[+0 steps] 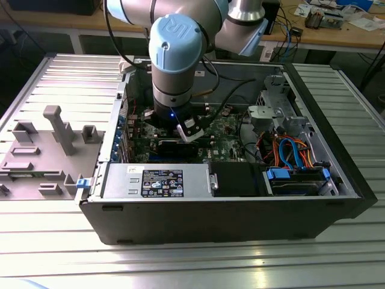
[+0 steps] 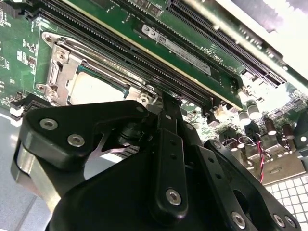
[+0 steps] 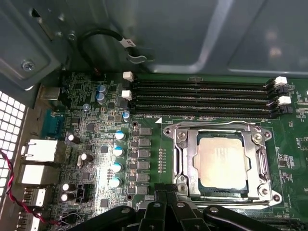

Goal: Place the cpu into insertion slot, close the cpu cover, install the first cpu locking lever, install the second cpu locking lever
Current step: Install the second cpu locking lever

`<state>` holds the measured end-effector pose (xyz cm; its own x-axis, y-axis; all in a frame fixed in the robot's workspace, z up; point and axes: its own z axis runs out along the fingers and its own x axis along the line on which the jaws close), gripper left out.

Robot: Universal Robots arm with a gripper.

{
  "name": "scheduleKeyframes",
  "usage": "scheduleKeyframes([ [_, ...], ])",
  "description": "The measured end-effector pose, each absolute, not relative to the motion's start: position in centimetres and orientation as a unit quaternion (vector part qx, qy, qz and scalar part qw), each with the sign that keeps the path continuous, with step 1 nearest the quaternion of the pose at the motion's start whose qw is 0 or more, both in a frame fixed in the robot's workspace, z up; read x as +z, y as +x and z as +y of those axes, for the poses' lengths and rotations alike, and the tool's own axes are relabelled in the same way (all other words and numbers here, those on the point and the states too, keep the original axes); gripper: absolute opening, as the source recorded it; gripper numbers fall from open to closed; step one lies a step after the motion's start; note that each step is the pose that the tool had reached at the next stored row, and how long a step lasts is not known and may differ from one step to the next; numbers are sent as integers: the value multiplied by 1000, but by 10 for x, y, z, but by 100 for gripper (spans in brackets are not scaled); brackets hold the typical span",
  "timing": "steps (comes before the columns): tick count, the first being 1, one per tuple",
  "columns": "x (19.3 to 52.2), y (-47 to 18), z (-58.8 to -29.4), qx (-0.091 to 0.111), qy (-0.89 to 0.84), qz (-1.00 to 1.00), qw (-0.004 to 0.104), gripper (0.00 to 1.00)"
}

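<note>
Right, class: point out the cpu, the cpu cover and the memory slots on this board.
cpu (image 3: 222, 161): first wrist view, centre of its silver top.
cpu cover (image 3: 185, 159): first wrist view, on the frame's side bar.
memory slots (image 3: 202, 96): first wrist view, middle of the black rows.

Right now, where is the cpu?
In both wrist views the cpu sits in the socket under the closed cover, beside the memory slots, close to the gripper.
</note>
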<state>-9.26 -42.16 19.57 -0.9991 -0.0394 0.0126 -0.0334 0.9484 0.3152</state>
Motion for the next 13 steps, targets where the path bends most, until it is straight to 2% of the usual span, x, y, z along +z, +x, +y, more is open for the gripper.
scheduleKeyframes([
  [13, 198, -94, -421, -163, 18, -986, 9, 11],
])
